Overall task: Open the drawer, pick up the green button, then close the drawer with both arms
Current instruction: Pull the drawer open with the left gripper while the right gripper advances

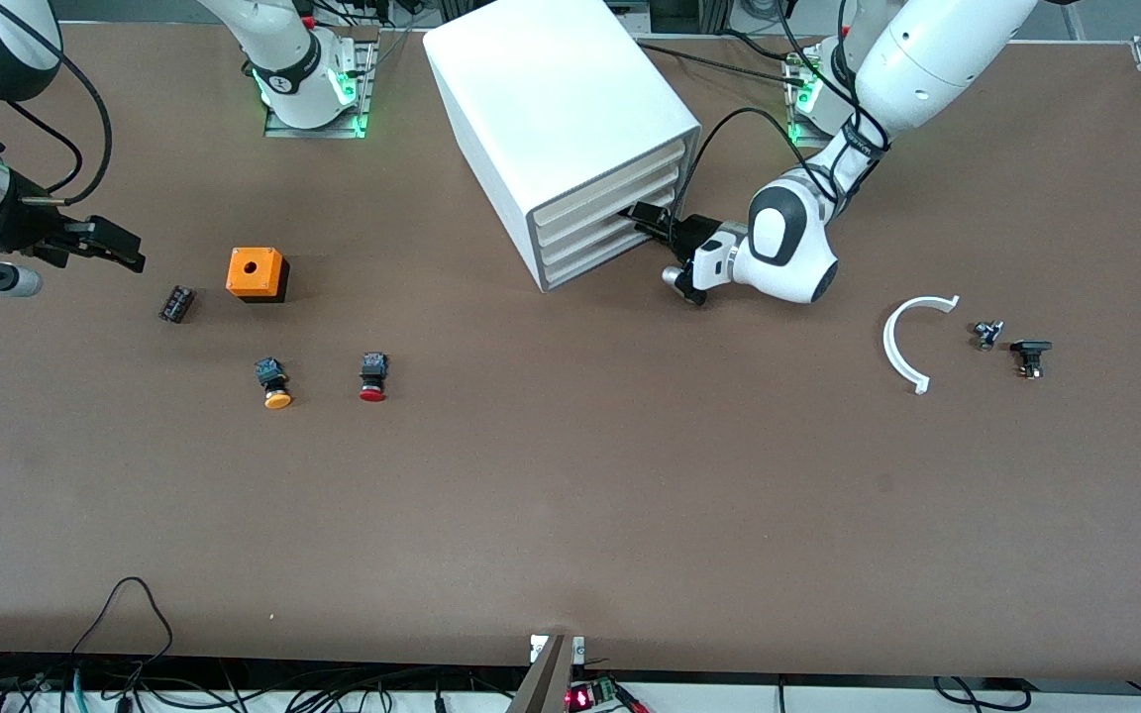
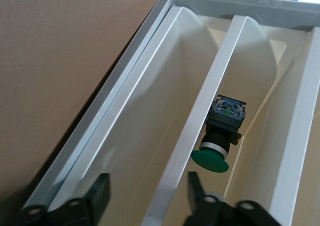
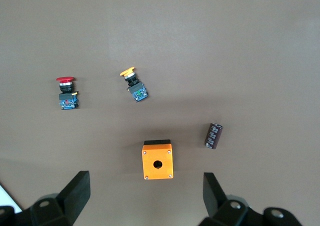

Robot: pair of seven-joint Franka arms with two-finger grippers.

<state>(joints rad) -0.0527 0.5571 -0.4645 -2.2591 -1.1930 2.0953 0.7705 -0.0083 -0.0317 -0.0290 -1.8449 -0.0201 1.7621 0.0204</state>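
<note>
The white cabinet [image 1: 551, 99] stands toward the robots' bases, its stacked drawers pushed in. My left gripper [image 1: 652, 220] is at the drawer fronts, above the lowest drawer [image 1: 602, 259]. In the left wrist view it [image 2: 146, 193] is open, one finger on each side of a cream drawer lip [image 2: 200, 116]. The green-capped button [image 2: 215, 153] lies on its side just past that lip, inside a drawer, untouched. My right gripper [image 1: 120, 248] hangs open and empty over the table at the right arm's end; in the right wrist view [image 3: 145, 188] it is above the orange box.
An orange box [image 1: 257, 273] with a hole, a small black part [image 1: 176, 303], an orange-capped button [image 1: 273, 384] and a red-capped button [image 1: 372, 376] lie toward the right arm's end. A white arc [image 1: 902, 342] and two small black parts [image 1: 987, 333] [image 1: 1030, 355] lie toward the left arm's end.
</note>
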